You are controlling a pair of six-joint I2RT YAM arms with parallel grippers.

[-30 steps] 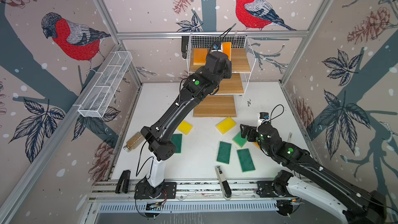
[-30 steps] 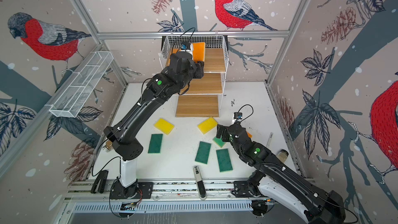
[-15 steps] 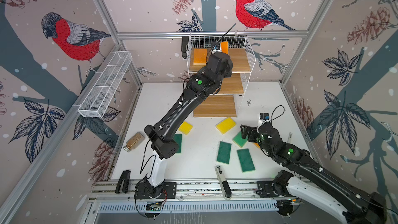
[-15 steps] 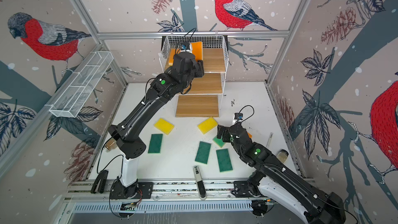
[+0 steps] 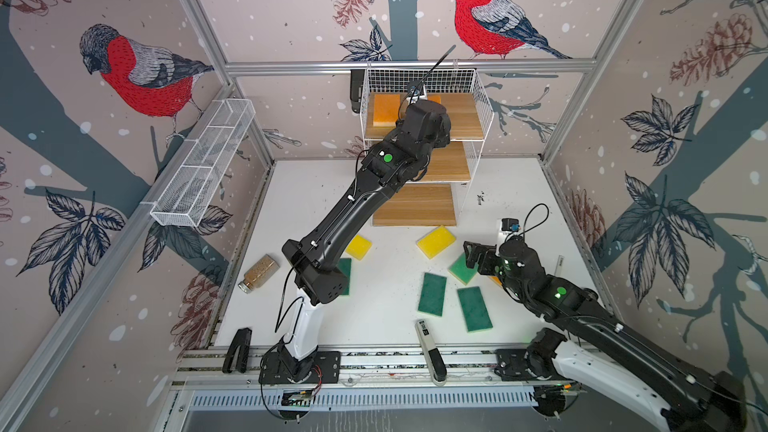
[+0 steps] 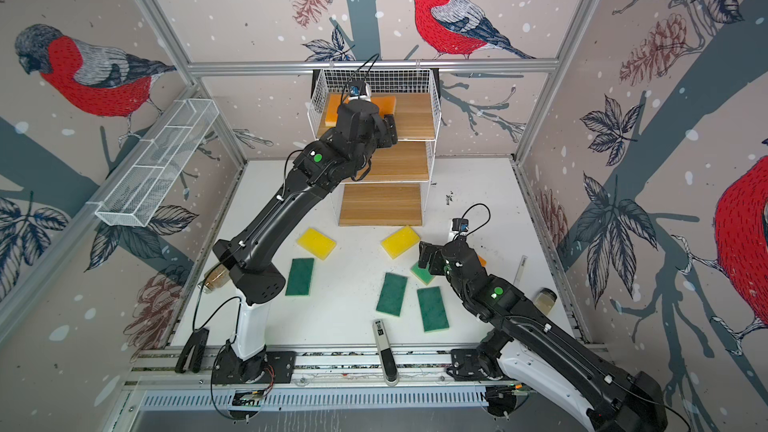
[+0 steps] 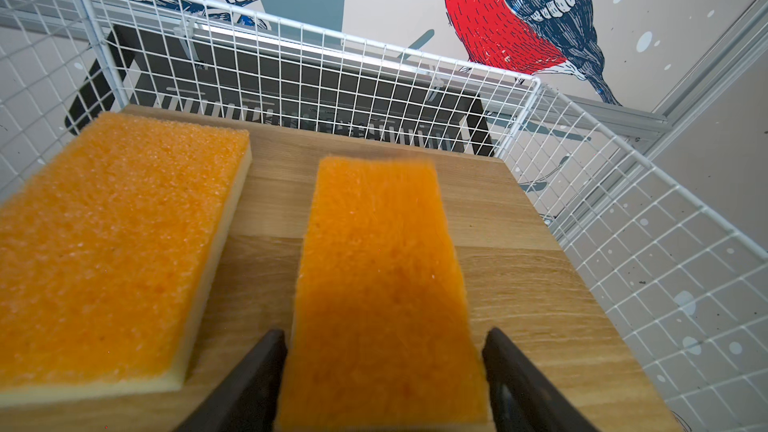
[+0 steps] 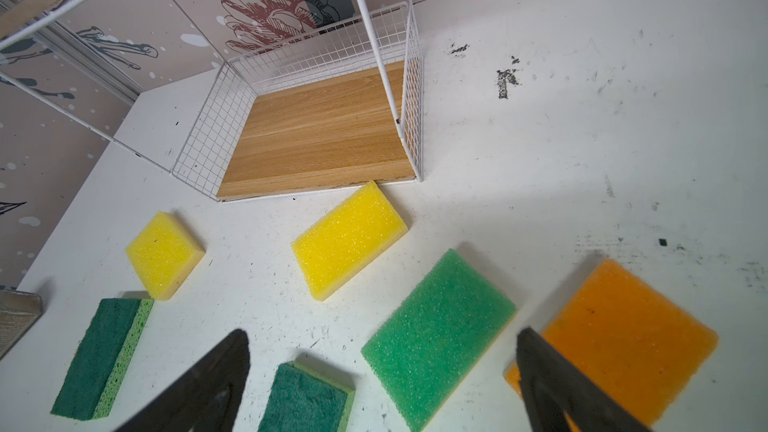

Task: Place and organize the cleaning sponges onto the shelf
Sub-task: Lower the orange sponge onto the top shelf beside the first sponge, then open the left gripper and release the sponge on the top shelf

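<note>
The shelf [image 5: 467, 118] stands at the back, and its top board [image 7: 519, 284] holds two orange sponges. One [image 7: 116, 243] lies flat on the board. The other [image 7: 382, 276] lies between the fingers of my left gripper [image 7: 384, 331], which is open with a small gap on each side. My right gripper [image 8: 383, 331] hangs open over the table, above a light green sponge [image 8: 436, 338], with an orange sponge [image 8: 623, 338] beside one finger. Two yellow sponges [image 5: 436, 241] [image 5: 358, 247] and three dark green ones [image 5: 432, 293] [image 5: 473, 308] [image 6: 300, 277] lie on the table.
A white-and-black handheld device [image 5: 430, 351] lies at the table's front edge. A jar [image 5: 258, 273] lies at the left edge and another [image 6: 545, 297] stands by the right wall. A white mesh trough [image 5: 203, 164] hangs on the left wall.
My left gripper has opened and let go of the orange sponge, which went from standing on edge to lying on the top board. The right arm has not moved.
</note>
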